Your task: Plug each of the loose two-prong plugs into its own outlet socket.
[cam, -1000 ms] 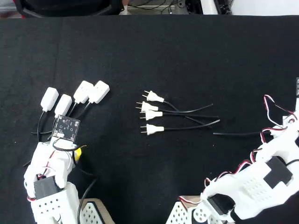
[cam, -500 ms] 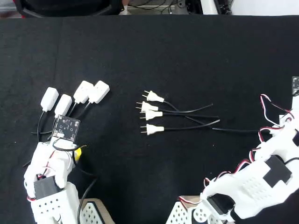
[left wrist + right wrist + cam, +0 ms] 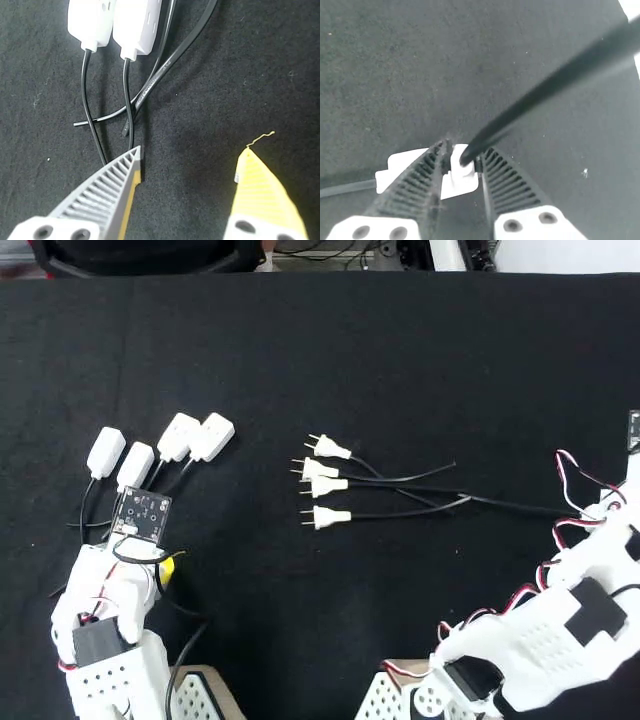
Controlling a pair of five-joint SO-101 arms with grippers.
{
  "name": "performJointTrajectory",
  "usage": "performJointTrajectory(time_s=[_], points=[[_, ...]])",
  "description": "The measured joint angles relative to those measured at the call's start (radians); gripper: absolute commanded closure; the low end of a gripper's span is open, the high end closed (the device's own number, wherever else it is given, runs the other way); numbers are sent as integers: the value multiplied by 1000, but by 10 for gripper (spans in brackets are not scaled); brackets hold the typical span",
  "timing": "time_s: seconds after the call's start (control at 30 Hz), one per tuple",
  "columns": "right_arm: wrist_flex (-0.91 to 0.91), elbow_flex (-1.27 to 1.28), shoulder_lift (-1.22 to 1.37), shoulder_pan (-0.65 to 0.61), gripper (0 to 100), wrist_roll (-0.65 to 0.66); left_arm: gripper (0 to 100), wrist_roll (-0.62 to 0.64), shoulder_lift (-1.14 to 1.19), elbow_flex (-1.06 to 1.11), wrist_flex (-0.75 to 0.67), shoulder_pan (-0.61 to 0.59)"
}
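Four white plugs [image 3: 325, 483] lay loose at mid-table [image 3: 400, 350], prongs toward the sockets [image 3: 160, 450] and well apart from them. The four white sockets were fanned just beyond my left gripper [image 3: 190, 157], whose fingers stood spread over their cords [image 3: 125, 100]. My right gripper [image 3: 462, 156] was clamped on a white connector [image 3: 462, 175] with a black cable [image 3: 550, 82], toward the table's right side.

Right gripper [image 3: 462, 151] clamps a white plug [image 3: 461, 181] (black cord [image 3: 560, 80] attached).
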Motion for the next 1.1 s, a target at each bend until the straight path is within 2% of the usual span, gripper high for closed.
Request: performJointTrajectory(time_s=[0.43,0.7,0.9,1.1], points=[[-12,-8,55,51,986,-146,701,0,0,0,0,0],[-12,11,94,166,986,-193,701,0,0,0,0,0],[-12,12,95,169,986,-250,701,0,0,0,0,0],[6,-21,91,170,986,-371,701,0,0,0,0,0]])
